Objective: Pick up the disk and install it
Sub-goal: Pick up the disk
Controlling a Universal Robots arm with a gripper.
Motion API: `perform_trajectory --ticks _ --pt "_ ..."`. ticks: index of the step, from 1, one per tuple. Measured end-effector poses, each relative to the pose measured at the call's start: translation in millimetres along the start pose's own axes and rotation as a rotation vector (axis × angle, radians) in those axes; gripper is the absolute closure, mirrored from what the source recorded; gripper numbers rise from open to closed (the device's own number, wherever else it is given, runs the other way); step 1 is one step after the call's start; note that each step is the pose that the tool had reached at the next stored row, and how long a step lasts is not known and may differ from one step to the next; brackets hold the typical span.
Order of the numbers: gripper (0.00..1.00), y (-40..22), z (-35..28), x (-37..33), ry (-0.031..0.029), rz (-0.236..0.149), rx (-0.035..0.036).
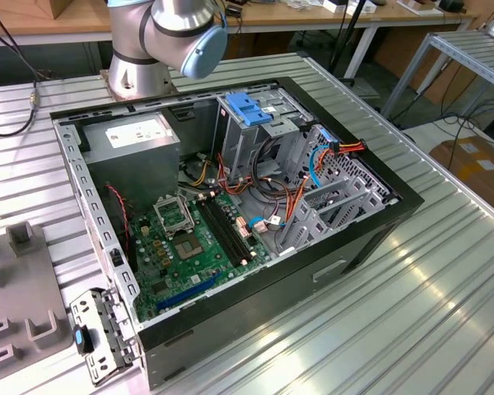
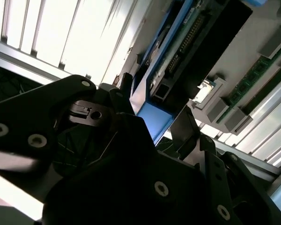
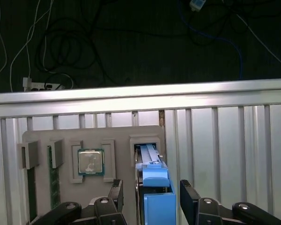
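**Straddling the disk in its holder**

My claw (image 3: 153,190) is open, with one finger (image 3: 117,194) on each side of the disk (image 3: 154,180). In the first wrist view a strip of gap shows between the disk's blue rails and each finger, so I have hold of nothing. The disk stands on edge in a slot of the grey holder (image 3: 117,136), near a processor chip (image 3: 91,161). The holder lies on the ribbed metal table (image 3: 225,140). In the exterior view the open computer case (image 1: 329,263) stands on that table.
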State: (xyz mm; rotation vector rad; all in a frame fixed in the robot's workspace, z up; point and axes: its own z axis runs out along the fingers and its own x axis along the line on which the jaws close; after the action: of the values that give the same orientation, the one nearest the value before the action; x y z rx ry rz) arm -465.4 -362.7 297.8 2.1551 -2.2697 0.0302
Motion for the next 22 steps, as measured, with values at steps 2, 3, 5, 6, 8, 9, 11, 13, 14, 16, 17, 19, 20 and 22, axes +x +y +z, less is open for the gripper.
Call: perform_trajectory --ticks 2,3,5,6,8,9,11,13,14,16,17,19,20,22 --pt "0.40 0.3 1.0 -1.6 -0.0001 -0.003 0.0004" --pt "0.40 1.0 1.9 -1.5 -0.0001 -0.011 0.0003" --pt "0.40 2.1 3.1 -1.5 -0.0006 -0.030 0.0008" --pt "0.42 2.1 3.2 -1.5 -0.0005 -0.035 0.0007" --pt "0.48 2.2 3.2 -1.5 -0.0005 -0.036 0.0007" --pt "0.48 2.2 3.2 -1.5 -0.0006 -0.036 0.0008" --pt "0.55 2.2 3.2 -1.5 -0.0006 -0.036 0.0008" --pt "0.55 2.2 3.2 -1.5 -0.0006 -0.038 0.0008" --pt "0.55 2.2 3.2 -1.5 -0.0006 -0.042 0.0009" --pt "0.55 2.2 3.2 -1.5 -0.0007 -0.054 0.0012" --pt "0.55 2.2 3.2 -1.5 -0.0007 -0.057 0.0013" --pt "0.55 2.4 3.2 -1.5 -0.0007 -0.062 0.0018" --pt "0.55 2.4 3.2 -1.5 -0.0008 -0.062 0.0019" --pt "0.55 2.5 3.2 -1.5 -0.0007 -0.062 0.0020"
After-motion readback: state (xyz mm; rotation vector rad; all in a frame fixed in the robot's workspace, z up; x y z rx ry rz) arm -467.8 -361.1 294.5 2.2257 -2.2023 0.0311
